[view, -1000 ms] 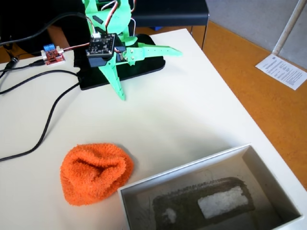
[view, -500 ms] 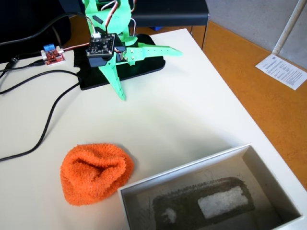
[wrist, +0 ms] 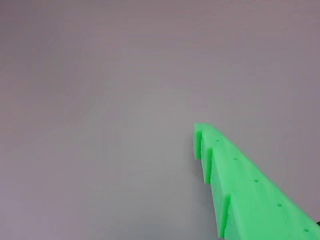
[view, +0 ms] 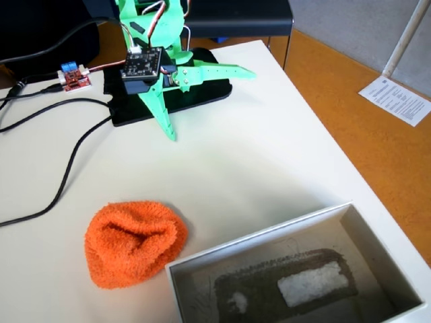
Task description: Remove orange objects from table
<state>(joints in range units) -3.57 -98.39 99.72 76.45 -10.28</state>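
Green gripper [view: 212, 104] spread wide, empty, near the arm's base, well apart from the orange lump [view: 133, 243] on the table [view: 269, 168].

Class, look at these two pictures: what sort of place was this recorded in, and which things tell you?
Probably a hobby or office workspace, not a factory. A green printed arm ending in the gripper stands on a pale table, a small red circuit board trails loose cables, and a printed sheet lies on orange flooring.
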